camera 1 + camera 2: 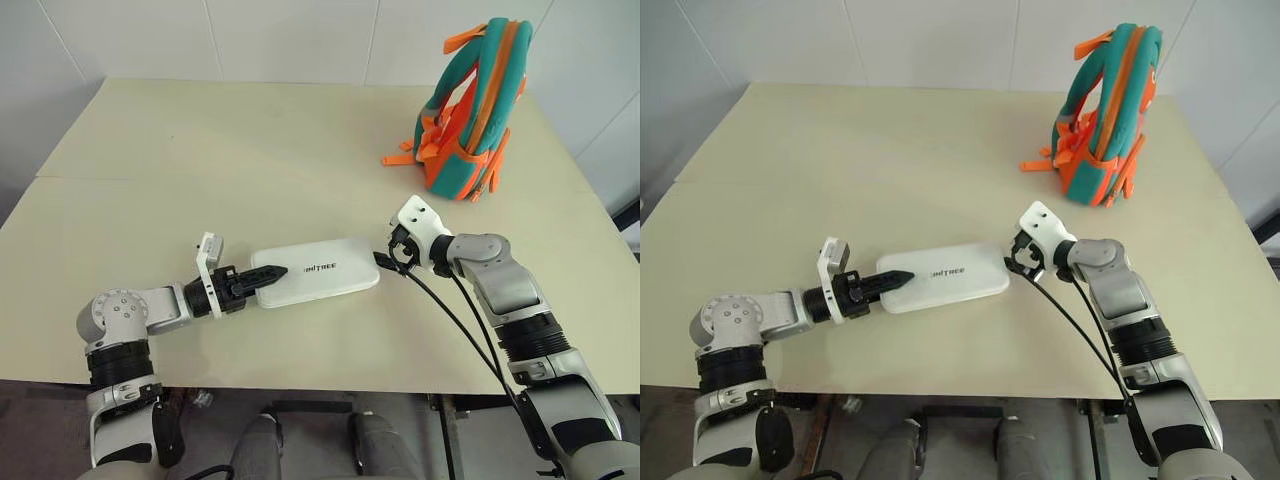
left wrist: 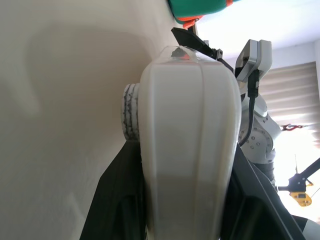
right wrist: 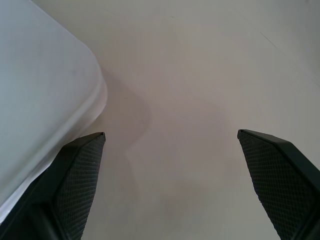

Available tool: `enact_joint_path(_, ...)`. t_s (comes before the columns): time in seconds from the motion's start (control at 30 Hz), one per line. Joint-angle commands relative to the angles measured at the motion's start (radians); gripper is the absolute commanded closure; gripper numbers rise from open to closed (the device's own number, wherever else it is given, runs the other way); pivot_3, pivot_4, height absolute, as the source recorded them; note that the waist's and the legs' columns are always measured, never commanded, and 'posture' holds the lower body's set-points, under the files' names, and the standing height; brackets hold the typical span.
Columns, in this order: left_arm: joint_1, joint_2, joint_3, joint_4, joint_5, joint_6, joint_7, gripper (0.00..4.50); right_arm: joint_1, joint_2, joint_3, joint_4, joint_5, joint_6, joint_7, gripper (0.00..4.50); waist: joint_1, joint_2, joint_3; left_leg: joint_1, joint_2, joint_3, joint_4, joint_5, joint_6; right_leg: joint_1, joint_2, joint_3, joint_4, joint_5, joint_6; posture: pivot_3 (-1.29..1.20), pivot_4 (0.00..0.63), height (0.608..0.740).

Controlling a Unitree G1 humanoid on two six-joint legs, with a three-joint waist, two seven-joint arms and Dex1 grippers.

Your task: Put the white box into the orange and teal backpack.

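The white box (image 1: pixel 315 279), level just above the table (image 1: pixel 200 180), is being clamped at one short end between the jaws of the left gripper (image 1: pixel 262 277), probably for lifting. The right gripper (image 1: pixel 388 259) is being held wide apart, the opposite end just beside one finger. The orange and teal backpack (image 1: pixel 472 110) is standing well beyond both.

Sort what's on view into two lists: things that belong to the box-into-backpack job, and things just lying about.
Belongs to the job:
- white box, level just above the table
- orange and teal backpack, standing upright at the far right
- left gripper, jaws closed on the box's near end
- right gripper, jaws open beside the box's other end

Just there:
- table, which carries it all
- black cable along the right arm
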Motion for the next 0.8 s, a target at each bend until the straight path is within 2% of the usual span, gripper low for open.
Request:
enact_joint_path(0.03,0.007,0.067,-0.063,0.023,0.043,-0.012,0.001,3.20,-0.023,-0.025,-0.065,-0.026,0.025,-0.003,-0.003,0.00,-0.008,0.000,0.000,0.000,0.000,0.000,0.000,0.000,0.000,0.000,0.000,0.000,0.000,0.000,0.000,0.00,0.150,0.740)
enact_joint_path(0.37,-0.031,0.234,-0.243,0.094,0.100,-0.125,-0.100,3.20,0.007,-0.044,-0.239,-0.080,0.090,0.031,-0.082,0.00,-0.023,0.000,0.000,0.001,0.001,0.000,-0.002,0.000,0.000,0.000,0.000,0.000,-0.001,0.000,-0.001,0.00,0.150,0.740)
enact_joint_path(0.5,-0.035,0.271,-0.268,0.077,0.090,-0.158,-0.130,3.20,0.037,-0.034,-0.350,-0.161,0.145,0.108,-0.164,0.00,-0.026,0.000,0.000,0.001,0.001,0.000,-0.003,0.000,0.000,0.000,0.000,0.000,-0.002,0.000,-0.001,0.00,0.150,0.740)
enact_joint_path(0.6,-0.051,0.283,-0.246,0.076,0.071,-0.177,-0.144,3.20,0.041,-0.023,-0.399,-0.195,0.163,0.120,-0.226,0.00,-0.034,0.000,0.000,0.001,0.001,0.000,-0.003,0.000,0.000,0.000,0.000,0.000,-0.002,0.000,-0.001,0.00,0.150,0.740)
enact_joint_path(0.7,-0.122,0.278,-0.147,0.071,-0.008,-0.162,-0.159,3.20,-0.020,0.025,-0.487,-0.154,0.171,0.064,-0.371,0.00,-0.041,-0.001,0.000,0.001,0.001,0.000,-0.003,0.000,0.001,0.000,0.001,0.000,-0.002,0.000,-0.002,0.00,0.150,0.740)
enact_joint_path(0.8,-0.162,0.264,-0.100,0.065,-0.051,-0.141,-0.165,3.21,-0.064,0.043,-0.488,-0.098,0.166,0.025,-0.415,0.00,-0.041,0.000,0.001,-0.001,0.001,0.001,-0.003,0.001,0.002,-0.003,0.000,0.001,-0.002,0.002,-0.003,0.00,0.150,0.740)
